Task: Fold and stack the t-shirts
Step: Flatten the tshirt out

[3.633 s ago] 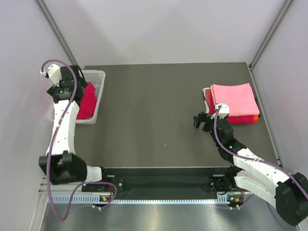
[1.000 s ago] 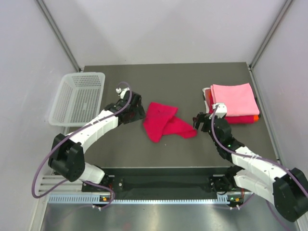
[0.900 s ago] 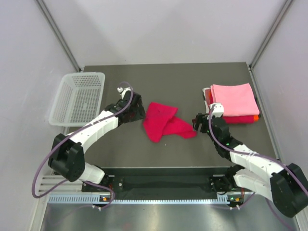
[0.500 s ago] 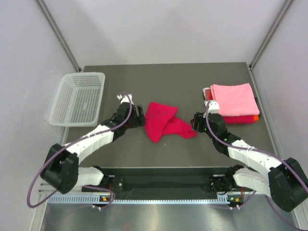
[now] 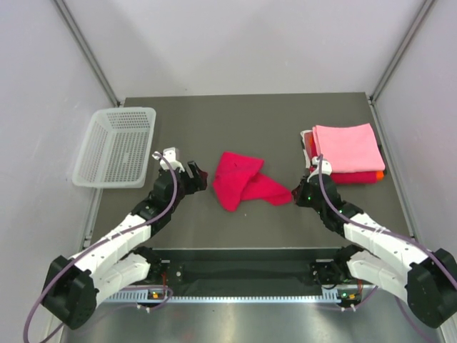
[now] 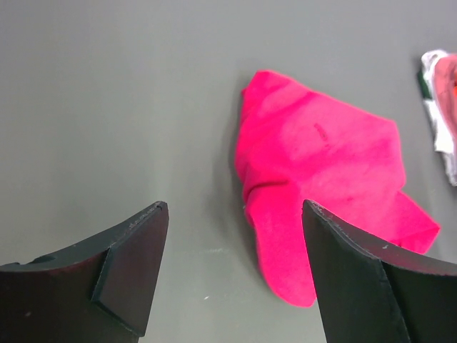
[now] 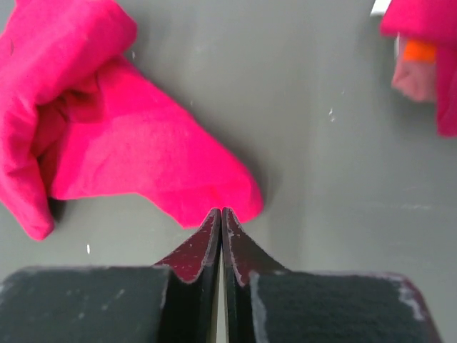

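Note:
A crumpled crimson-magenta t-shirt (image 5: 243,182) (image 6: 321,164) (image 7: 107,143) lies at the middle of the table. At the back right sits a stack of folded t-shirts (image 5: 344,151) (image 7: 428,43), light pink on top with red and orange edges below. My left gripper (image 5: 196,175) (image 6: 234,207) hangs open just left of the crumpled shirt, with nothing between its fingers. My right gripper (image 5: 298,194) (image 7: 221,211) is shut, its tips at the shirt's near right corner. No cloth shows between the jaws.
A white perforated basket (image 5: 118,146) stands at the back left of the table (image 5: 228,121). The folded stack's edge (image 6: 446,107) shows at the right of the left wrist view. Grey walls close in on both sides.
My right gripper has closed and dropped to the shirt's right corner. The left arm has pulled back toward me, its gripper still open beside the shirt's left edge.

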### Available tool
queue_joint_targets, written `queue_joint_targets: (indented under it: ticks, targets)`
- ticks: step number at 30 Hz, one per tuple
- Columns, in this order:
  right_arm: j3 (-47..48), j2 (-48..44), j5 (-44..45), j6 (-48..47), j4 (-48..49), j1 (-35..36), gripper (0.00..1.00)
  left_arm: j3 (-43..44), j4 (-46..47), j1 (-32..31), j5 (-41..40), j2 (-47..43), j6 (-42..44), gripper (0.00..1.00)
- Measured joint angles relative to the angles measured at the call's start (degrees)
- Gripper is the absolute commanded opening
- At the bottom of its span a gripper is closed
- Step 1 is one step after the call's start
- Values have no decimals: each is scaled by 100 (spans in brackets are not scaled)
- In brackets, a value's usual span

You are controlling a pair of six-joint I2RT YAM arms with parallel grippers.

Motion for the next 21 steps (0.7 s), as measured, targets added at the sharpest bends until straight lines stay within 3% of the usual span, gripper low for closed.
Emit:
queue_joint_targets:
  ticks: [2,4,5,6,9,21]
  targets:
    - [-109,4,-103,160,-11,-11,1,-26,57,0,-2,-76,-4,79]
    - [-212,39,-162,271,-4,-20,9,-31,92,0,2,-105,-4,79]
    - [-267,83,-203,326,0,-22,16,-31,109,0,2,-105,-4,79]
    - [-299,146,-247,361,2,-24,34,-31,116,0,4,-105,-4,79]
    - [-372,356,-295,404,46,-24,54,-33,136,0,4,-105,-4,79]
    - [-275,1261,-236,466,654,-24,49,-39,144,0,24,-37,-4,78]
